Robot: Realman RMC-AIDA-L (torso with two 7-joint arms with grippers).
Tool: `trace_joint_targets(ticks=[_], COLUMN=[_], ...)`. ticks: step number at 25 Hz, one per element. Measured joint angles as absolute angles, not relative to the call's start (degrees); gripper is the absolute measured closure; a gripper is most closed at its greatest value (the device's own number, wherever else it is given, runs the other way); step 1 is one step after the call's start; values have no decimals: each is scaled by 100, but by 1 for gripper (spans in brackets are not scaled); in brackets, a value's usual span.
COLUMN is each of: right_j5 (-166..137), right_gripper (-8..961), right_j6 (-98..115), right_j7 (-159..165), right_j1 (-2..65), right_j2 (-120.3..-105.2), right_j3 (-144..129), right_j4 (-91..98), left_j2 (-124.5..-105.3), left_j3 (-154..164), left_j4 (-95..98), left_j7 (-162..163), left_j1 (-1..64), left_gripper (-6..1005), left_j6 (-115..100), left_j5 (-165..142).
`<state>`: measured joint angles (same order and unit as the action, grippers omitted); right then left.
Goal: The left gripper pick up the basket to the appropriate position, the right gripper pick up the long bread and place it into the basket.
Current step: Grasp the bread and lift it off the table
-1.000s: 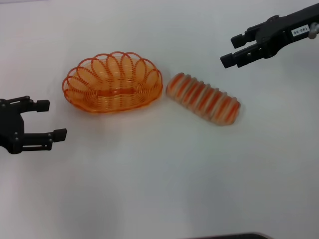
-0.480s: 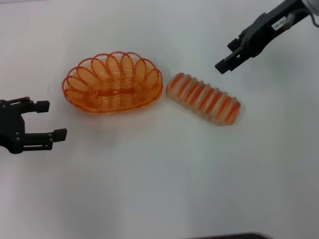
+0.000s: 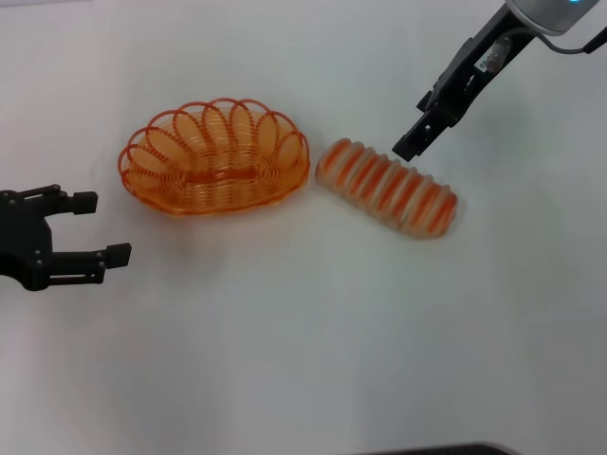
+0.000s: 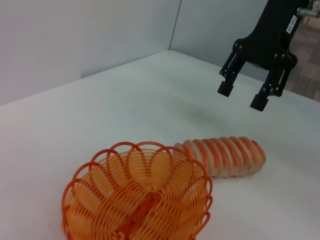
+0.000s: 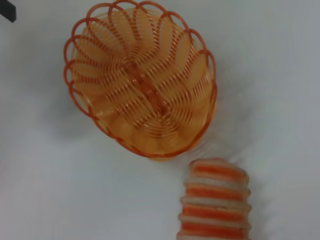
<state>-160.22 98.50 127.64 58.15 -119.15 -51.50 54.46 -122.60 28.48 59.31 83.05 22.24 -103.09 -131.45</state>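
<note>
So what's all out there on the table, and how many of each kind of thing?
Wire baskets: 1, the orange basket, empty.
Toy loaves: 1, the long bread, lying beside the basket.
Robot grippers: 2, the left gripper off to the side of the basket, the right gripper open above the bread.
Total: 4.

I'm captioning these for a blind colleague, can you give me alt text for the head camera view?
A black labelled right gripper, fingers open, hangs just above the far side of a long cream loaf with orange-brown stripes lying on a white table. Left of the loaf sits an empty oval orange wire basket; the black left gripper waits open, left of the basket.
</note>
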Motion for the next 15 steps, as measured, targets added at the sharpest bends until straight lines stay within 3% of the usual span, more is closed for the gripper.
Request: trace_joint_targets(ticks=[15], right_j5=[-16017], right_gripper=[136], right_j6=[9198], right_j7=[13050], right_j1=[5821], right_j2=[-11945], right_j3=[-5844], right_j4=[4831], left_j2=[-12254], left_j3=[2848], left_j4=[5810], left_j7=[8265], left_j1=[2208], left_gripper=[122], left_j6=[-10210], left_j5=[-13219])
